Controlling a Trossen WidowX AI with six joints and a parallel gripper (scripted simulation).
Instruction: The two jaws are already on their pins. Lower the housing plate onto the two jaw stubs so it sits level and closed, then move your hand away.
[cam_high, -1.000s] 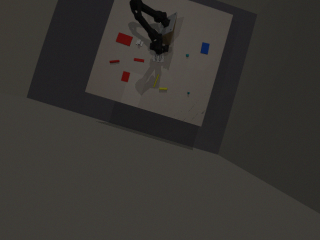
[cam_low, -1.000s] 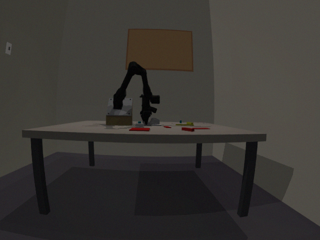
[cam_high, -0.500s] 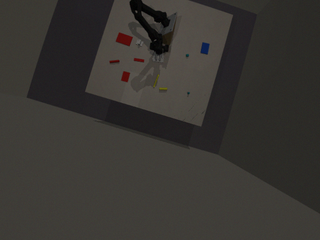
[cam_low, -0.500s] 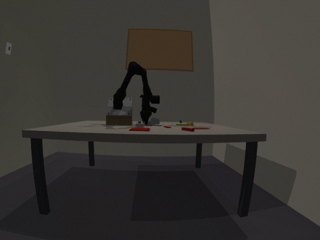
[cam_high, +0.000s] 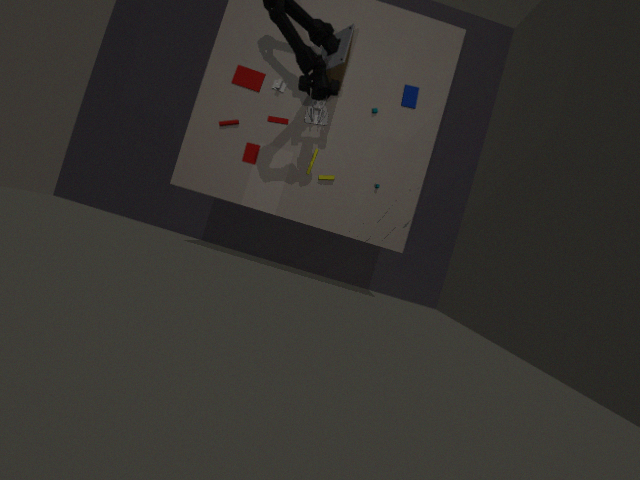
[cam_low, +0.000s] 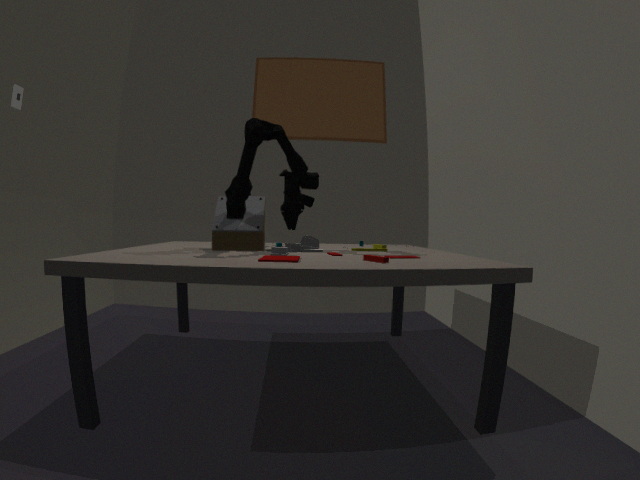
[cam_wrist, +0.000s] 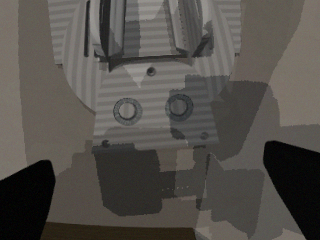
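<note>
The grey housing plate (cam_wrist: 150, 131) lies at the robot-side end of the jaw assembly, with two round rings showing at its middle. It looks flat from above; whether it is fully level and closed I cannot tell. The two grey jaws (cam_wrist: 116, 30) (cam_wrist: 178, 25) extend away from it at the top of the wrist view, over a round grey base (cam_wrist: 75, 70). The assembly (cam_high: 316, 114) (cam_low: 310, 242) stands on the table. My gripper (cam_low: 292, 228) (cam_wrist: 160, 162) is wide open and empty. It hangs above the table, clear of the plate. The jaw stubs are hidden under the plate.
A small white part (cam_high: 279, 85) and several red pieces (cam_high: 248, 78) (cam_high: 278, 120) lie left in the top view. Yellow bars (cam_high: 312, 161) (cam_high: 326, 177) lie below the assembly. Teal bits (cam_high: 374, 110) (cam_high: 376, 186) and a blue block (cam_high: 409, 96) lie right.
</note>
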